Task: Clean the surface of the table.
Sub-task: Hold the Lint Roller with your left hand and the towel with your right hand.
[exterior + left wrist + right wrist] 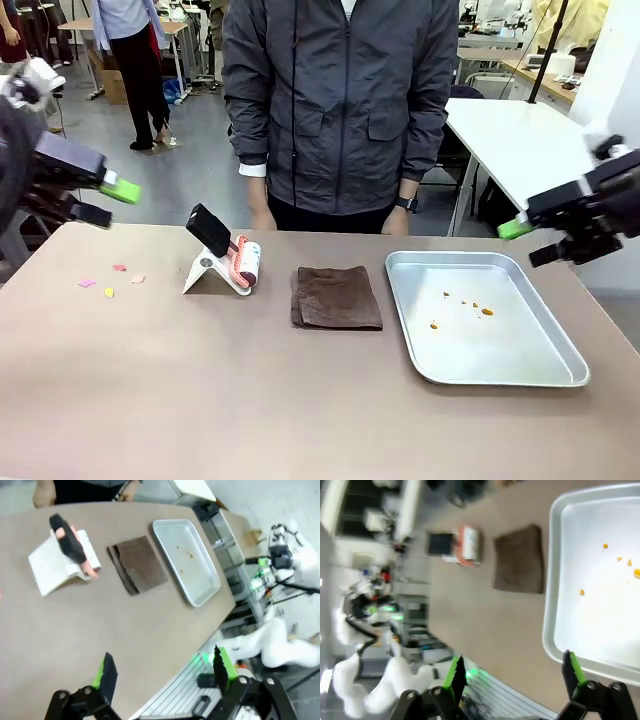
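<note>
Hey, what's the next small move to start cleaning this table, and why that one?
Probably lower the left claw toward the black handle of the lint roller. That claw hangs open and empty at the left side of the table, small coloured scraps lie on the top there, and the roller stands just beside them.

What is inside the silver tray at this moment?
A few small orange specks lie scattered on the floor of the silver tray, mostly toward its far half. Nothing else sits in it. The part of the table beneath the tray is covered and cannot be seen.
</note>
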Available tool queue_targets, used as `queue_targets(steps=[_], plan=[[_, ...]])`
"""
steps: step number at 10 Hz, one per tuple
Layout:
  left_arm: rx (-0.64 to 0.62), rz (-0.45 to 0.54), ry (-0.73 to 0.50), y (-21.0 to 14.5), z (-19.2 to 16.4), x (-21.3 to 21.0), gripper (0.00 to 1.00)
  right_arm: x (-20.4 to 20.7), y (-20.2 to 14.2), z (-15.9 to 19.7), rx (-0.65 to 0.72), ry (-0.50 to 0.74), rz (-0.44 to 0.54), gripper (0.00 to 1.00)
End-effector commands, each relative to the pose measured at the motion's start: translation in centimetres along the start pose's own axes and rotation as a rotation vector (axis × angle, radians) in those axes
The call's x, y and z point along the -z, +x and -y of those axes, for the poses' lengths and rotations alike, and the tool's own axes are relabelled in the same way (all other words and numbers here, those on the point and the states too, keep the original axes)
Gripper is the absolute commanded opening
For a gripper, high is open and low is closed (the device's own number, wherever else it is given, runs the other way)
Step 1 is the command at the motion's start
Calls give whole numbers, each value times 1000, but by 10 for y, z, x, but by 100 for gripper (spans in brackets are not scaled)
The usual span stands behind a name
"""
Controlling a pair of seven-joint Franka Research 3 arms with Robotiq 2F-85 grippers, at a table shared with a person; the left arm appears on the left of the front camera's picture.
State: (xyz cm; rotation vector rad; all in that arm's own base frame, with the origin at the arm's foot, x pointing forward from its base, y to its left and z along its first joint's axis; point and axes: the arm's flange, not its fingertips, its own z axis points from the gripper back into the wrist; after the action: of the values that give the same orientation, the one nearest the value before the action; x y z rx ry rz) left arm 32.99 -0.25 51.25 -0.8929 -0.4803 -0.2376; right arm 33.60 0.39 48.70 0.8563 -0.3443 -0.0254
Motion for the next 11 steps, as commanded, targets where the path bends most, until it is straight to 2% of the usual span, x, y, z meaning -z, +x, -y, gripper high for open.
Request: queue_targets(steps=[1,3,6,9,10,11], plan=[[-102,99,-47,-36,-49,-17,100,-31,-56,61,113,181,137,100],[-219,245,-73,-63,-86,-54,100,-69,-72,102,218,284,280,100],[-362,449,-93,-98,-127,-85,100,-96,-94,148,314,341,385,100],[-459,578,-66,-111,-132,-72,100,-103,-102,183,404,347,423,100],[-486,566,-45,-108,-126,-60,100,-101,-99,184,403,331,426,100],[-476,570,-5,-105,-121,-53,100,-99,-98,181,379,256,442,100]])
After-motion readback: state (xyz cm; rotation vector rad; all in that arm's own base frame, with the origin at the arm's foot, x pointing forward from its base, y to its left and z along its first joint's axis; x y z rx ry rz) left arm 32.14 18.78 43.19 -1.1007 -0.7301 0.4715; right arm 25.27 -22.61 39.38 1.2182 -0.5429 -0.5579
